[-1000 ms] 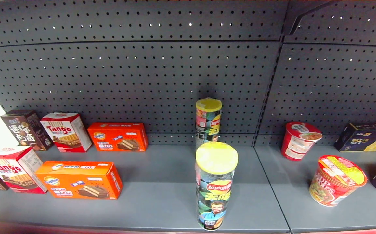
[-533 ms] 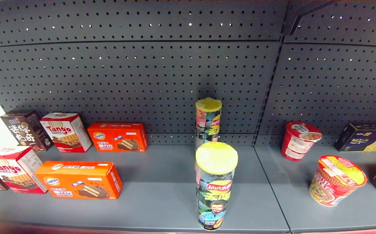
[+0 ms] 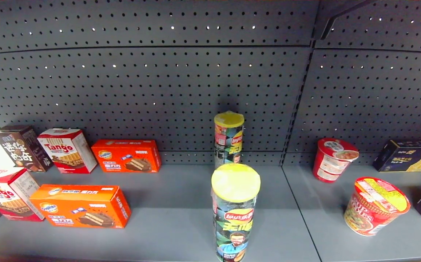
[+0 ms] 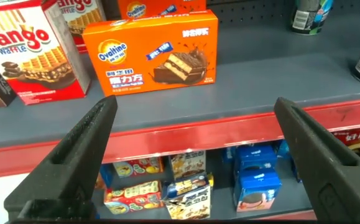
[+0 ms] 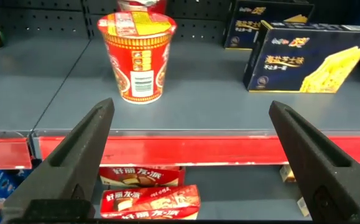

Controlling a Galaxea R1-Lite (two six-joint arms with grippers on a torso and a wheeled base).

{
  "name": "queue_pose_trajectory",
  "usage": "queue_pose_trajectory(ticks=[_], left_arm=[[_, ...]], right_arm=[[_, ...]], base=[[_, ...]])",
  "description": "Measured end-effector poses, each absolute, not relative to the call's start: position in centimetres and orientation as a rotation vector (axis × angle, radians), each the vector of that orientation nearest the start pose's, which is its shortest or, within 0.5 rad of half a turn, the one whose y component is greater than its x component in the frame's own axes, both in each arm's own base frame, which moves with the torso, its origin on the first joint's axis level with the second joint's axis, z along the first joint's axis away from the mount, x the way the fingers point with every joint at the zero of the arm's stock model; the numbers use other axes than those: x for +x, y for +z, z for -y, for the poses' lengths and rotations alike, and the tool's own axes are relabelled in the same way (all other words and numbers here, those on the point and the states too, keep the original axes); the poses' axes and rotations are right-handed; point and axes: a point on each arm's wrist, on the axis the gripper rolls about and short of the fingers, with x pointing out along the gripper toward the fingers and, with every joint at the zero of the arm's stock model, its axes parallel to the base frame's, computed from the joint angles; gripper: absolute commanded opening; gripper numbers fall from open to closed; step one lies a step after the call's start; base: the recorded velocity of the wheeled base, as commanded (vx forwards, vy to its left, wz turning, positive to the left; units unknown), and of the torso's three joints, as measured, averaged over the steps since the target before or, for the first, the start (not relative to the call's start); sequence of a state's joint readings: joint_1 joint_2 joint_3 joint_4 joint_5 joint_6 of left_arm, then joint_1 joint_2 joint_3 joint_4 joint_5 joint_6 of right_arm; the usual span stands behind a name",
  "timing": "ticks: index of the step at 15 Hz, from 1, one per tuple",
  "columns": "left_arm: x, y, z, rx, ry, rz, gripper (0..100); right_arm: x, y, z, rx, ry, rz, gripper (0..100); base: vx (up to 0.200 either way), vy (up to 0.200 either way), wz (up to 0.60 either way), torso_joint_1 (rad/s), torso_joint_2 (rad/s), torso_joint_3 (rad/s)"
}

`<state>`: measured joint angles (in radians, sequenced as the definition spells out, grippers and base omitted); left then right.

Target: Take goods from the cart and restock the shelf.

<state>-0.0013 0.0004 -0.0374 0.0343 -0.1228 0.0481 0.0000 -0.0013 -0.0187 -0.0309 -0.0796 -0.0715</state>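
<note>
In the head view, the grey shelf [image 3: 181, 203] runs along a perforated back panel [image 3: 159, 80]. Near its middle stand two upright tubes with yellow lids. The front chip tube [image 3: 235, 214] carries a red logo badge, yellow lettering and a cartoon figure, and the rear chip tube [image 3: 228, 140] stands directly behind it. To the left lie the front orange box [image 3: 81, 205] and the rear orange box [image 3: 126, 155], both picturing a chocolate wafer sandwich. Beyond them are a red-and-white wafer box [image 3: 66, 150] and a dark brown box [image 3: 21, 147]. To the right are the front noodle cup [image 3: 374, 205], the rear noodle cup [image 3: 333, 159] and a navy box [image 3: 406, 155]. In the left wrist view, the left gripper [image 4: 196, 109] is spread wide and empty, level with the shelf's red edge strip [image 4: 186, 134], facing the front orange box. Small boxes [image 4: 186, 186] sit on a lower tier beneath. In the right wrist view, the right gripper [image 5: 191, 107] is likewise splayed and empty, facing the front noodle cup. That cup's barcode panel shows here, and red packs [image 5: 148, 199] lie below.
</note>
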Motion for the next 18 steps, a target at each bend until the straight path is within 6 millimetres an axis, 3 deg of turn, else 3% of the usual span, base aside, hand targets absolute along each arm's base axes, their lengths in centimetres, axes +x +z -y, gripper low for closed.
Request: queue_pose_trajectory(ticks=[18], left_arm=[[-2.58,8.22,0.27,0.049,-0.123,0.006,100]], right_arm=[[-2.45,8.36,0.18,-0.062,-0.083,0.047,100]], base=[[0.0,0.0,0.0,0.0,0.0,0.0]])
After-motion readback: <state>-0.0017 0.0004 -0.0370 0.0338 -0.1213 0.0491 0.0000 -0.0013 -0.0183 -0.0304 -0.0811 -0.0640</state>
